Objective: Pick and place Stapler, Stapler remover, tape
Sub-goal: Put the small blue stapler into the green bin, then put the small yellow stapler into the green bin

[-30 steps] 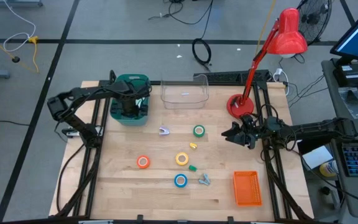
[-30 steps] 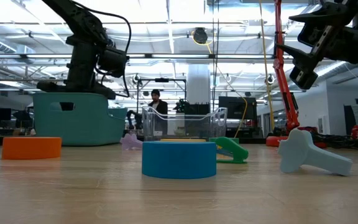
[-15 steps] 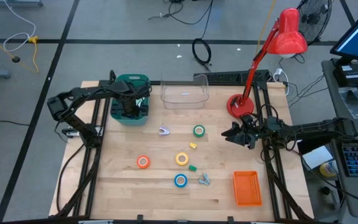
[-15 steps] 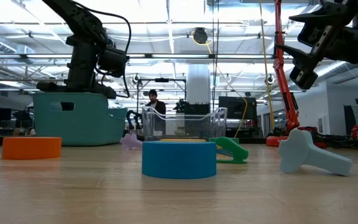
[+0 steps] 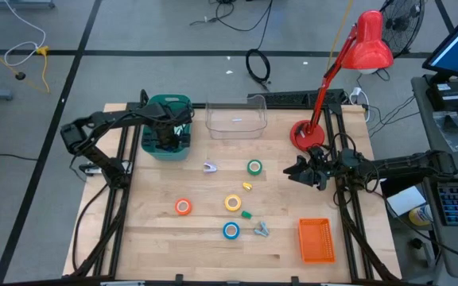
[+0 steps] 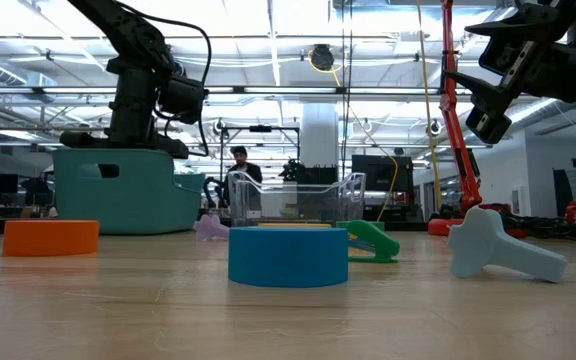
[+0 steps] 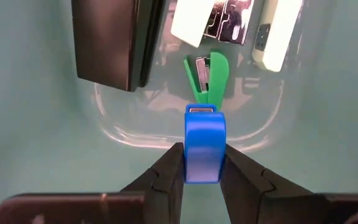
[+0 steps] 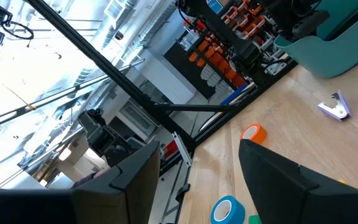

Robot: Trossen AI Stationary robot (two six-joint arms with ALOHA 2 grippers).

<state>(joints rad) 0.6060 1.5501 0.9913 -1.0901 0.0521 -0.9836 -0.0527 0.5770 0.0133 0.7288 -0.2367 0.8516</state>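
Note:
My left gripper (image 5: 164, 135) points down into the teal bin (image 5: 169, 149) at the far left, with a small blue stapler (image 7: 204, 140) between its fingers. On the bin's floor lie a black stapler (image 7: 114, 40), a green one (image 7: 209, 74) and two pale ones (image 7: 272, 31). The orange (image 5: 183, 206), yellow (image 5: 233, 202), green (image 5: 254, 167) and blue (image 5: 230, 230) tape rolls lie flat on the table. Small staple removers lie among them: purple (image 5: 210, 167), yellow (image 5: 246, 186), green (image 5: 246, 214), grey (image 5: 261, 229). My right gripper (image 5: 299, 172) waits open, level, at the table's right. My left gripper pinches the blue stapler's two long sides (image 7: 188, 163) between its two fingers (image 7: 169, 171), at the end nearest the wrist. The fingers come from above, pointing down into the bin. The stapler points away from the fingers, toward the green stapler. Whether it rests on the bin's floor I cannot tell.
A clear plastic container (image 5: 236, 119) stands right of the teal bin at the far edge. A red desk lamp's base (image 5: 304, 133) stands at the far right, and an orange basket (image 5: 316, 240) at the near right. A person (image 6: 236, 160) shows far behind the table.

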